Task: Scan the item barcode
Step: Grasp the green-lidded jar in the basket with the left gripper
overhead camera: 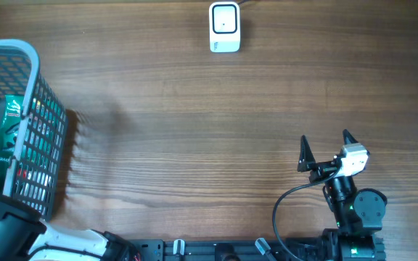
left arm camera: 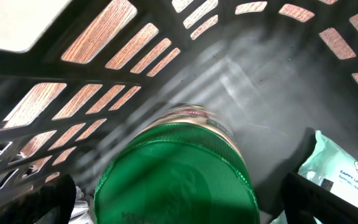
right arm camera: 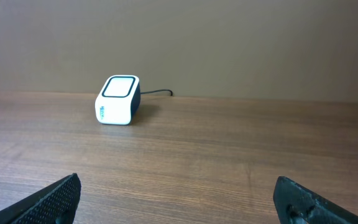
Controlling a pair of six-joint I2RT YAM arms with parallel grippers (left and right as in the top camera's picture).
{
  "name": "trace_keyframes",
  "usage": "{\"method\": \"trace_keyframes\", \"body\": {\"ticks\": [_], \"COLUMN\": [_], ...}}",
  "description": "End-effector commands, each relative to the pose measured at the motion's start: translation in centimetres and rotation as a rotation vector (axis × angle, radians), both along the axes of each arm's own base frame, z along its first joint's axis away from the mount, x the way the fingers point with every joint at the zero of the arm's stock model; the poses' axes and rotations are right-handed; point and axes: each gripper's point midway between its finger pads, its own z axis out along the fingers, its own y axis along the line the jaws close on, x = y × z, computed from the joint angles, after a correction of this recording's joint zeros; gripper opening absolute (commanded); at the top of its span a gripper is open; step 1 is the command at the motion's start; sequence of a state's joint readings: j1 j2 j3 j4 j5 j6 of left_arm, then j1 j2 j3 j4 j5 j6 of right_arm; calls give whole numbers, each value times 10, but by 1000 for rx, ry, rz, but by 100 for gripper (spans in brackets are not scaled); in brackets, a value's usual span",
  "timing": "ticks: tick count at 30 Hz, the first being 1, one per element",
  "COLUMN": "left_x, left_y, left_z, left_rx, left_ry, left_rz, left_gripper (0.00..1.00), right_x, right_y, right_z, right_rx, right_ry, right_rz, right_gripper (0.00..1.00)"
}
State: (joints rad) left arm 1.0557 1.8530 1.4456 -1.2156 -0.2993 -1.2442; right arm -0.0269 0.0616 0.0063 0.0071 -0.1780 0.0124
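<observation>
The left pincer [left arm camera: 185, 208], spread wide, hangs inside the basket [overhead camera: 27, 54] directly above the green-lidded jar [left arm camera: 176, 174], apparently positioned to straddle it for a grasp, while the right pincer [overhead camera: 326, 141], likewise spread and empty, sits low over the bench [overhead camera: 194, 145] facing the scanner [overhead camera: 224, 27].

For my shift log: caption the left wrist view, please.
Open left tool above a green-lidded jar inside the mesh basket, a pale green packet at right.

a white box-shaped scanner [overhead camera: 224, 27] sits far back on the wooden counter [overhead camera: 194, 130], a grey mesh basket [overhead camera: 31, 87] at left, the right arm's fingers [overhead camera: 305, 155] spread apart.
</observation>
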Motion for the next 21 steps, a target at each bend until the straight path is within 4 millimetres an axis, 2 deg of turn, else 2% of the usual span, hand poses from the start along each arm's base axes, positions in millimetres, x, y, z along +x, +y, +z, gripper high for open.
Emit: {"method": "trace_keyframes", "body": {"ticks": [1, 3, 4, 5, 6, 7, 12, 16, 19, 21], "left_x": [-9, -11, -11, -12, -12, -12, -3, 15, 32, 41], "left_y": [-6, -9, -10, -11, -12, -12, 4, 7, 14, 19], "left_z": [-11, -13, -14, -15, -16, -16, -18, -17, -4, 15], "left_rx": [-39, -59, -60, -63, -67, -70, -49, -59, -54, -28], "left_ry": [41, 50, 51, 53, 55, 55, 34, -55, -114, -127], "left_rz": [21, -4, -4, -4, -4, -17, -163, -226, -315, -351], "left_gripper": [100, 100, 96, 87, 72, 65, 63, 64, 64, 67], "right_x": [0, 0, 0, 0, 0, 0, 0, 0, 0, 0], "right_y": [-1, -1, -1, -1, -1, -1, -1, -1, -1, -1], "right_z": [0, 0, 0, 0, 0, 0, 0, 0, 0, 0], "right_rx": [-13, -13, -13, -13, -13, -12, -13, -13, -13, -12], "right_ry": [-4, -4, -4, -4, -4, -4, -4, -4, -4, -4], "right_rz": [-6, -7, -6, -6, -6, -7, -6, -6, -7, -6], "right_gripper": [100, 100, 100, 100, 99, 100, 100, 100, 100, 100]}}
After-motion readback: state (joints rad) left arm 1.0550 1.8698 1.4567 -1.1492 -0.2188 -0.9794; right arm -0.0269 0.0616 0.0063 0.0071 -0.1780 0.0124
